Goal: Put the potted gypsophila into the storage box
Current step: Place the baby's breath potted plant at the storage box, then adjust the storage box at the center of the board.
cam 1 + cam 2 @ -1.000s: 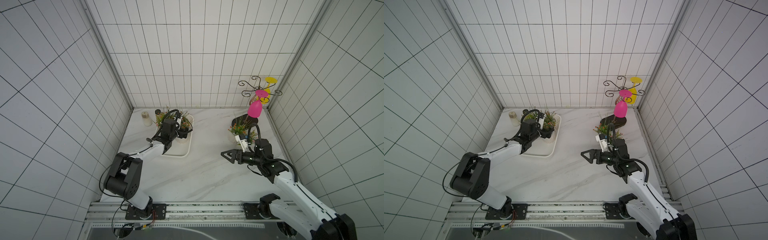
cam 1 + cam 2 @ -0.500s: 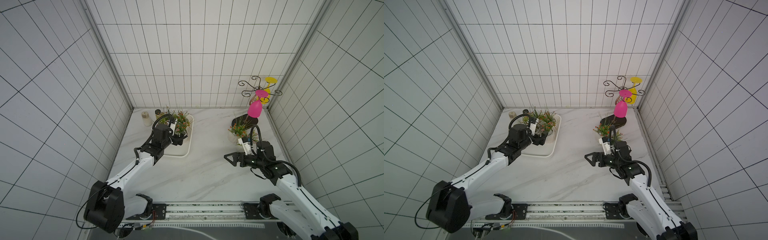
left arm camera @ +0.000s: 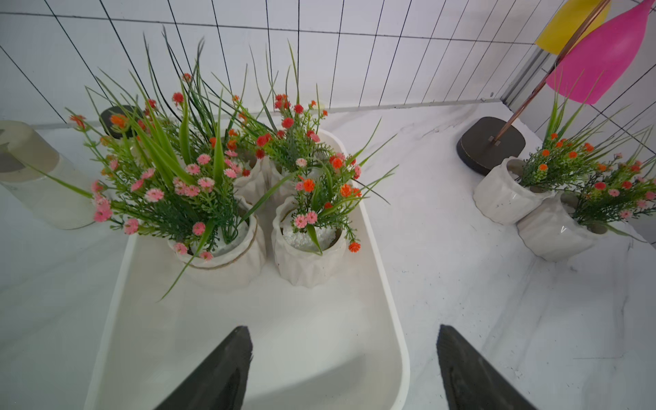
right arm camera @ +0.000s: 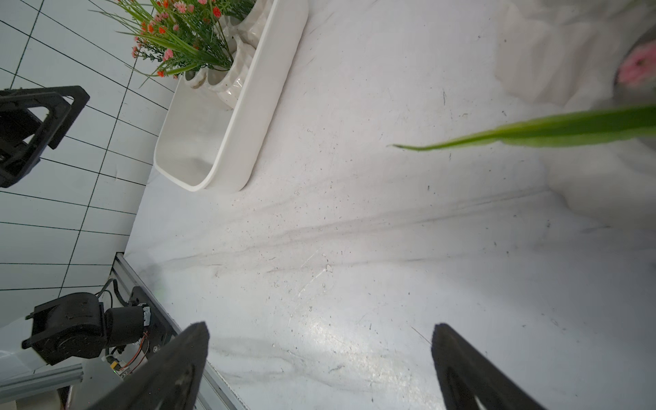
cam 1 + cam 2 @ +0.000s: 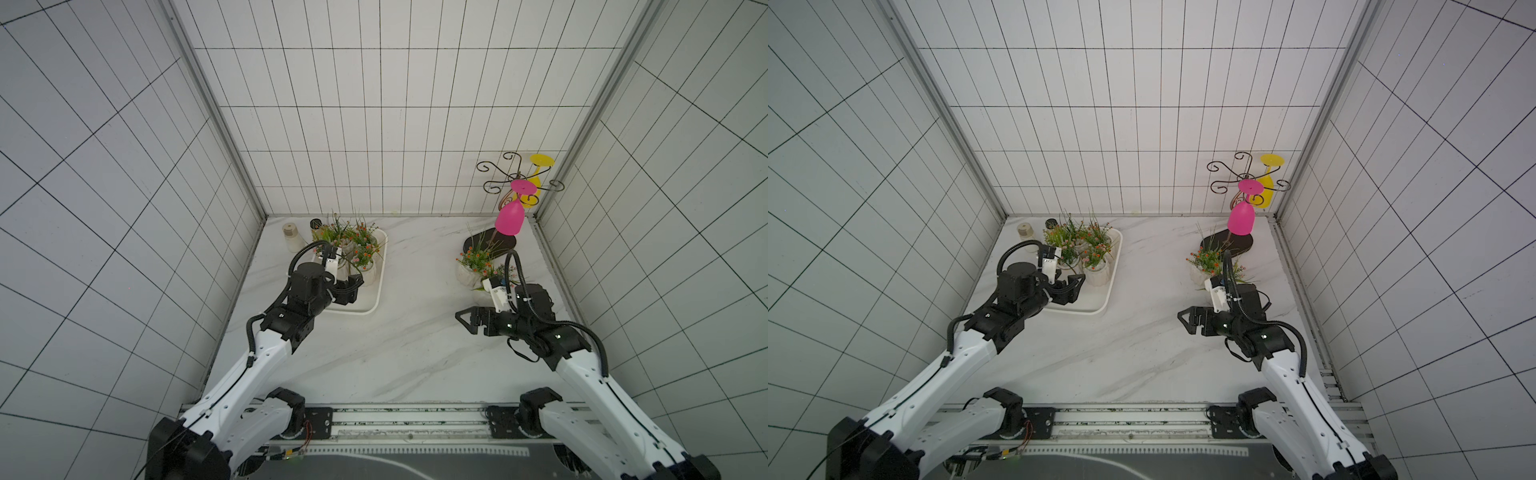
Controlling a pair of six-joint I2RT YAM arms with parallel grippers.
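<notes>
Nearest the rail, the right gripper [image 5: 467, 321] hovers over the bare marble tabletop [image 5: 395, 353]. Its jaws are spread wide and hold nothing, and its fingertips are aimed left toward the storage box [image 5: 381, 270]. Across the table, the left gripper [image 3: 344, 340] hangs over the box's vacant near end, jaws likewise apart and empty.

Two potted gypsophila stand upright on the table outside the box. The nearer pot [image 3: 553, 230] seemingly touches the farther pot [image 3: 504, 195]. Both sit just beside the right arm's wrist, farther back than its fingertips. The right arm is plainly the closer, and its gripper would likely have to swing right, away from the box, to face them.

Four pots [image 5: 368, 272] already fill the box's far end. In the far right corner stands a goblet rack [image 5: 494, 241].
</notes>
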